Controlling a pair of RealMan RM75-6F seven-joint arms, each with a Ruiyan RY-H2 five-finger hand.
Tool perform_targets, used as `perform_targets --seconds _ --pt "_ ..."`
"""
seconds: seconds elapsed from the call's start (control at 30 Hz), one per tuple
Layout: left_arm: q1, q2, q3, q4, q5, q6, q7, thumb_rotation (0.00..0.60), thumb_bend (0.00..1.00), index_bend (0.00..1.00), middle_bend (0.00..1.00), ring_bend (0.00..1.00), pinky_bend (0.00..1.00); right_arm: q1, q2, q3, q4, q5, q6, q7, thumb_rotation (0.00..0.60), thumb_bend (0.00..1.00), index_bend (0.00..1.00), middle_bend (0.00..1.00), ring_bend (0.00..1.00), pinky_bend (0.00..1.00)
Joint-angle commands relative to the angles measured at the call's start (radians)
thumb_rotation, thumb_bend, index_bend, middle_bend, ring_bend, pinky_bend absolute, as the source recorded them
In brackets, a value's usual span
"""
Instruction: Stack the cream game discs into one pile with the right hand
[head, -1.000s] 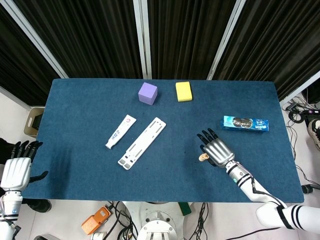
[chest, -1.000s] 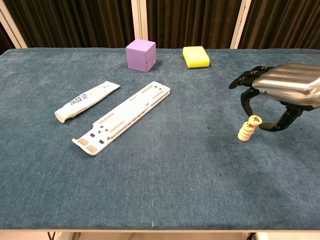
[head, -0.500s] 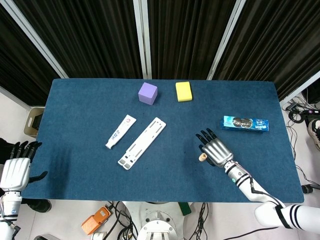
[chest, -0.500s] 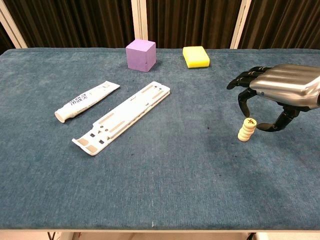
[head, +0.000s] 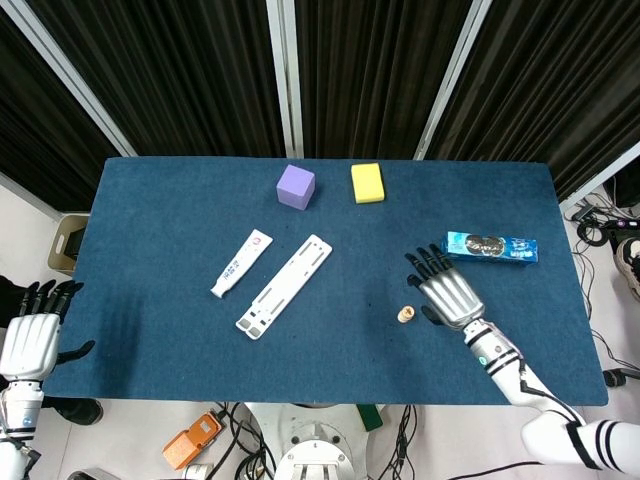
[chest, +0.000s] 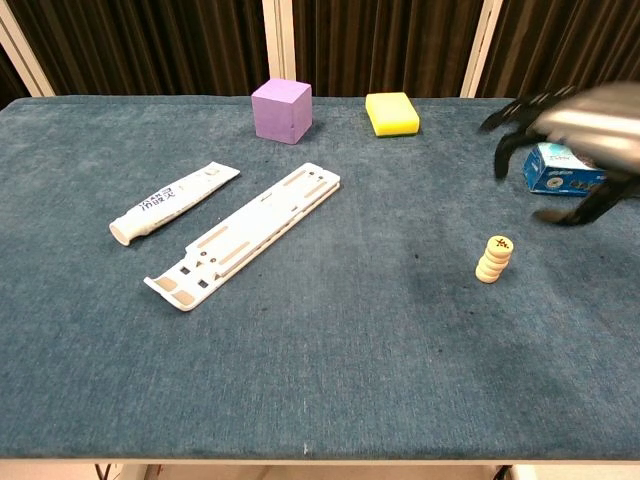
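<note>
Since a second ago the right robot hand (head: 452, 298) has been pulling up and away from the pile of cream discs (chest: 493, 259), which was sitting right under its fingertips and is now standing alone on the bench (head: 160, 230). The hand is hanging released, fingers spread, holding nothing. The pile is lying to the hand's left and slightly toward the robot, near but clearly apart from it, and it is standing upright with its long axis vertical, leaning a touch, the marked disc on top. The right hand is by far the nearer one; the left robot hand (head: 28, 340) is waiting well off past the bench's far-left edge, fingers apart and empty. No loose cream disc is showing anywhere else, so the stacking is looking finished, and any further move would probably be only a retreat. The chest view is showing the pile's side and its slight lean, while blurring the right hand; the head view is showing the gap between hand and pile, but only the pile's top as a small dot.
</note>
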Motion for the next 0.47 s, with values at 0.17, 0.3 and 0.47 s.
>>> perform_targets --seconds 0.17,0.3,0.47 --pt "-0.007 -0.001 -0.007 -0.008 0.009 0.008 -0.001 0.6 0.08 0.15 0.13 0.07 0.0 -0.198 0.104 -0.026 -0.026 -0.093 0.283 0.13 0.6 0.4 0.0 0.03 0.0 0.08" --pt "-0.01 -0.001 -0.008 -0.017 0.017 0.013 0.003 0.6 0.08 0.15 0.13 0.07 0.0 -0.307 0.132 -0.059 -0.005 -0.141 0.416 0.212 0.6 0.4 0.0 0.0 0.0 0.03" --pt "-0.01 -0.003 -0.007 -0.025 0.021 0.017 0.007 0.6 0.08 0.15 0.13 0.07 0.0 -0.393 0.155 -0.093 0.007 -0.172 0.486 0.288 0.6 0.4 0.0 0.0 0.0 0.0"
